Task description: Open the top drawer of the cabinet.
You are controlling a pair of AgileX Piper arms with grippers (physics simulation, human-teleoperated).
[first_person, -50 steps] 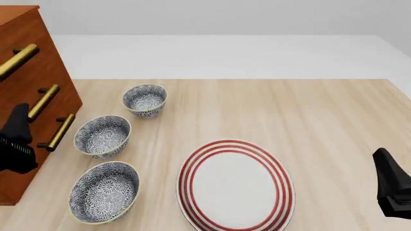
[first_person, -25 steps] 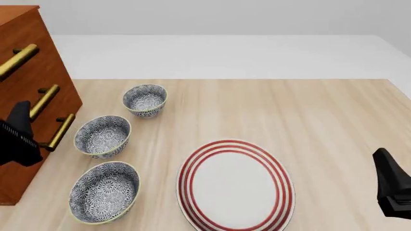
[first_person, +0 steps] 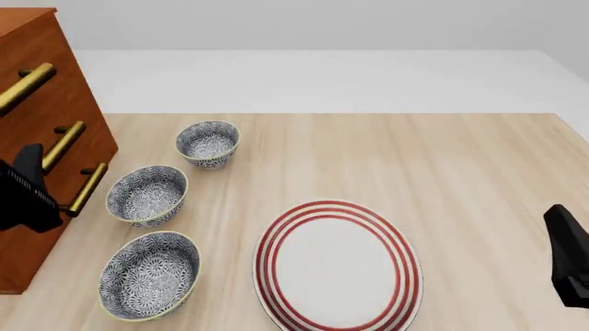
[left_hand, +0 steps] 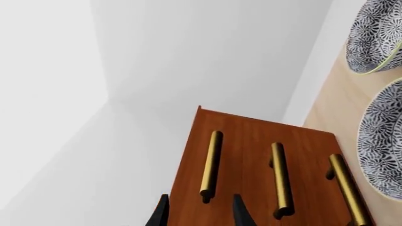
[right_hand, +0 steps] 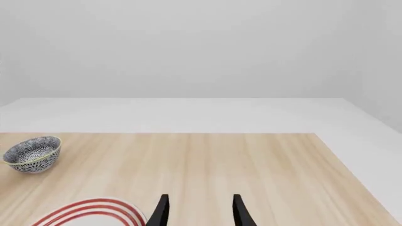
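The cabinet point(first_person: 90, 134) is a reddish-brown chest at the table's left edge, with three stacked drawers. The top drawer point(first_person: 51, 61) carries the highest brass bar handle point(first_person: 23, 86). My left gripper point(first_person: 30, 162) hovers in front of the lower drawers, apart from every handle. In the left wrist view the cabinet point(left_hand: 251, 136) fills the middle, and the top drawer's handle point(left_hand: 212, 165) lies just ahead of the left gripper point(left_hand: 199, 214), whose fingers stand open and empty. My right gripper point(first_person: 559, 222) rests at the near right; the right wrist view shows it point(right_hand: 199, 212) open and empty.
Three blue-patterned bowls stand in a row beside the cabinet: far point(first_person: 208, 143), middle point(first_person: 146, 194) and near point(first_person: 150, 274). A red-rimmed white plate point(first_person: 337, 265) lies at the near centre. The two lower handles point(first_person: 63, 145) point(first_person: 87, 187) stick out toward the bowls.
My left gripper has risen slightly and turned in front of the cabinet. The right gripper has risen a little from the frame's lower edge.
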